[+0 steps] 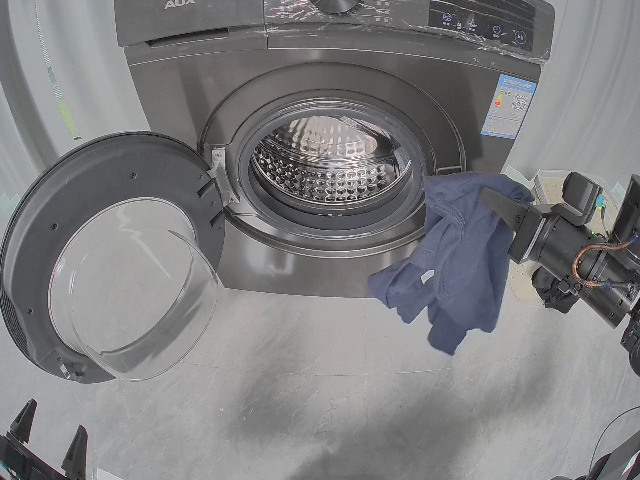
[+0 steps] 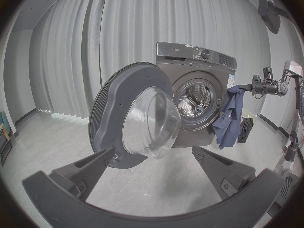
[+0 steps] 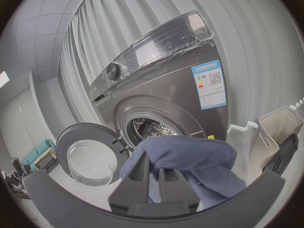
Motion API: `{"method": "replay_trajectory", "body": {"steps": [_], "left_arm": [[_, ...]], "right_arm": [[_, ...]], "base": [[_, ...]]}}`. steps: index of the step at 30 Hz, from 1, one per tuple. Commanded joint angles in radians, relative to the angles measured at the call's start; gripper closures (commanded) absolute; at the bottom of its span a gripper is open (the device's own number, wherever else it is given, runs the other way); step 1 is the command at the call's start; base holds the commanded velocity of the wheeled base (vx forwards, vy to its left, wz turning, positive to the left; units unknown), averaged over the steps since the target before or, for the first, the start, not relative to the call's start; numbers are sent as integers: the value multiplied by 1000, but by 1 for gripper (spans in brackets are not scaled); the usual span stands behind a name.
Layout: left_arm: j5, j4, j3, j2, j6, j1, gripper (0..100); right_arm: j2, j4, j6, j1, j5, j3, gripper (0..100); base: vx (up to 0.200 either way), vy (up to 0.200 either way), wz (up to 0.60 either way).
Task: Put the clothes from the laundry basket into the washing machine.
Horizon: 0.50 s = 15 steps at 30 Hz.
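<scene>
A grey front-loading washing machine (image 1: 333, 135) stands with its round door (image 1: 113, 255) swung wide to the left and the steel drum (image 1: 327, 161) bare. My right gripper (image 1: 497, 203) is shut on a blue garment (image 1: 460, 255) that hangs just right of the drum opening, above the floor. The same blue garment (image 3: 190, 159) drapes over the shut fingers (image 3: 141, 174) in the right wrist view. A white perforated laundry basket (image 3: 278, 127) lies beside the machine with a dark garment (image 3: 283, 154) spilling from it. My left gripper (image 1: 50, 435) is open, low at the front left.
Pale curtains (image 2: 95, 48) line the walls behind the machine. The open door (image 2: 133, 114) juts out over the grey floor (image 1: 300, 381) on the left side. A dark garment (image 2: 245, 129) hangs over the rim of the laundry basket by the machine's right corner.
</scene>
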Motion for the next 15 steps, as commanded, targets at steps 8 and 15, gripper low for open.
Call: {"method": "replay_trajectory", "body": {"steps": [8,15], "left_arm": [[1,0,13,-17,-1,0,0],[1,0,15,-17,-1,0,0]], "right_arm": [[1,0,0,5,0,1,100],[7,0,1,5,0,3,100]], "base": [[0,-50,0],[0,-143,0]]}}
